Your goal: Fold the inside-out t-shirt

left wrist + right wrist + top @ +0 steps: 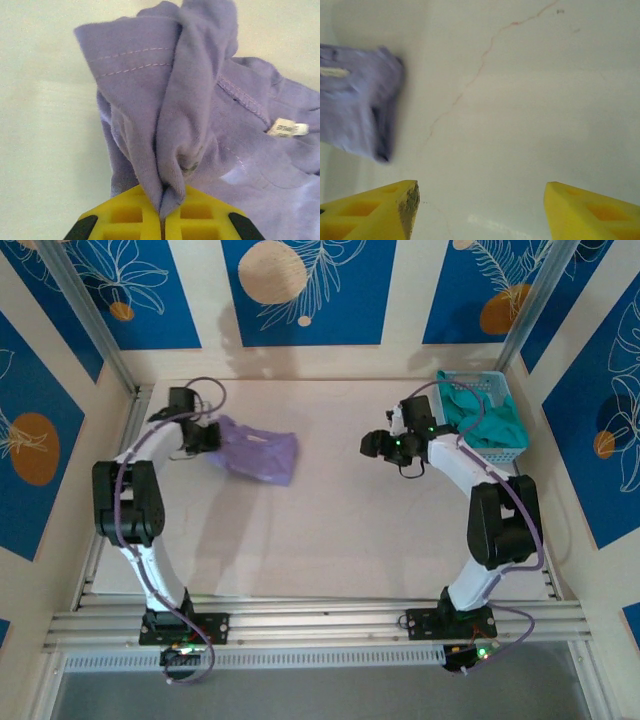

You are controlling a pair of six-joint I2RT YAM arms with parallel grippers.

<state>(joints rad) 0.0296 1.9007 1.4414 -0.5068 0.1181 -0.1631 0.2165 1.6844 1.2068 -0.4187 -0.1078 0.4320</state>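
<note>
On the table (330, 530) at two o'clock, basket (507, 392) of teal clothing (478, 420); left gripper (163, 205) tight on lavender t-shirt (200, 125), right gripper (481, 190) spread, empty.

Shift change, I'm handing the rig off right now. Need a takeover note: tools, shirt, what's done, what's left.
Left tool: shut, pinching a bunch of the lavender t-shirt.
Right tool: open, empty, over the bare table, apart from the shirt.
Shirt: folded into a bundle at the table's far left, seams and tag showing. The teal garment lies in the basket, far right.
Done: shirt folded, now being moved left.
Left: set it down at the table's left, then let go.
</note>
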